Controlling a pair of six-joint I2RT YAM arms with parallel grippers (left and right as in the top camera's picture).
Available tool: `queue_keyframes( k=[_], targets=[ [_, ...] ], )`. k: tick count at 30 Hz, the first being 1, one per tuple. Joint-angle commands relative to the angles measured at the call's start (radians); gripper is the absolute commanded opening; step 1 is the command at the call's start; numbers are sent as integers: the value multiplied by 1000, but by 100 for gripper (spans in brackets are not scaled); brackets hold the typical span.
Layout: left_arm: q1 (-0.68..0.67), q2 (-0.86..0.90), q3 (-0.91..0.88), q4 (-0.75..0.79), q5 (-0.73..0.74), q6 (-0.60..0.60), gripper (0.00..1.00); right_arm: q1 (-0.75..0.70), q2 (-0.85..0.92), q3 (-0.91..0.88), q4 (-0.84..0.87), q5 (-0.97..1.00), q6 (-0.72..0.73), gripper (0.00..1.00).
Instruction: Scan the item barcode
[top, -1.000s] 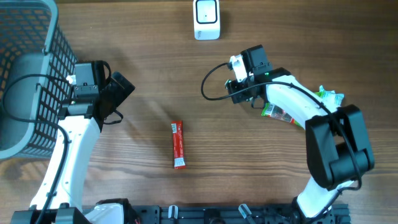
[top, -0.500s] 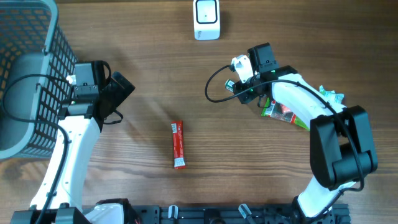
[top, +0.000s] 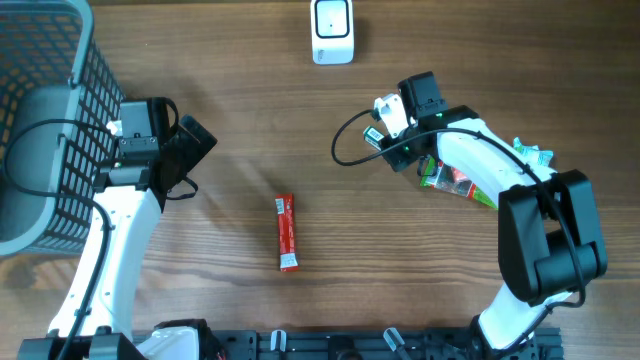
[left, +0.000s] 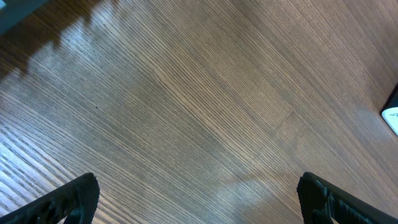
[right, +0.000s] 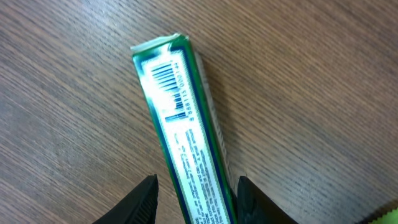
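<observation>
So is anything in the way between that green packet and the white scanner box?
Nothing visible does. The green packet sits between the right gripper's fingers, and only bare table lies between it and the white scanner. The red stick lies well aside.

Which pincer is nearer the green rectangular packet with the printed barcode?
Right. The right pincer straddles the green rectangular packet, a finger each side; the left pincer hovers elsewhere over wooden tabletop.
</observation>
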Motion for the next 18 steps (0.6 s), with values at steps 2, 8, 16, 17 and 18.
queue_keyframes(
  k=[2, 8, 16, 17, 18],
  targets=[
    [-3, 5, 1, 3, -17, 11, 100, 0, -17, -5, -24, 10, -8, 38],
    [-3, 5, 1, 3, -17, 11, 100, 0, -17, -5, -19, 29, 56, 35],
    [-3, 5, 1, 3, -17, 11, 100, 0, -17, -5, -16, 105, 126, 27],
    [-3, 5, 1, 3, -17, 11, 100, 1, -18, -3, -14, 122, 127, 25],
    [-3, 5, 1, 3, -17, 11, 100, 1, -20, -1, -15, 150, 145, 23]
  ],
)
